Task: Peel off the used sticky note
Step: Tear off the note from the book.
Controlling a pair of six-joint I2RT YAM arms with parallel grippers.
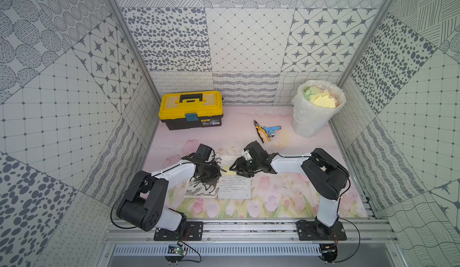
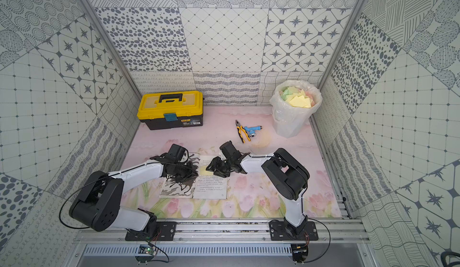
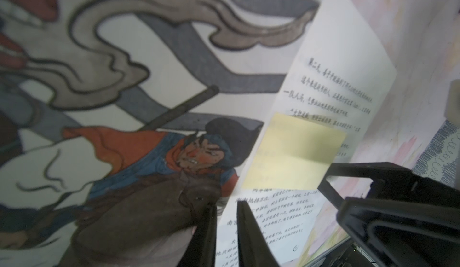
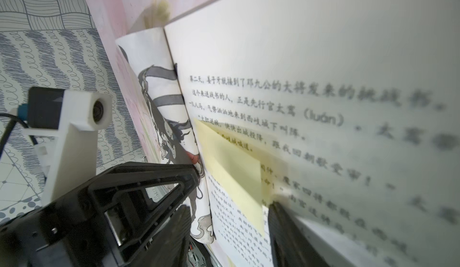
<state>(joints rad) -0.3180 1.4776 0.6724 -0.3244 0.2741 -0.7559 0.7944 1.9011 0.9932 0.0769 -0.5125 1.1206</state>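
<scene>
Sticky note [image 4: 231, 176], pale yellow, sits on the text page of the open book [image 1: 235, 189], tight against the book's spine and partway down the printed lines. We see it in both top views, partly hidden under the arms [image 2: 202, 171]. Its edge away from the spine looks lifted off the page, with a shadow under it.

We see the right gripper [image 4: 229, 206] with its jaws apart and the note's lower corner between them. One finger is on the text-page side, touching the note's free edge. The other finger is over the book's spine and picture page. It is not clamped on the note.

The left gripper [image 3: 225, 206] has its jaws almost together with nothing between them. Its tips are down at the book's spine, just beside the note's near corner. We cannot tell how hard it presses.

A yellow toolbox [image 1: 191, 109], pliers [image 1: 260, 131] and a lined bin [image 1: 311, 125] of discarded notes are well apart from the book, beyond its far edge.
</scene>
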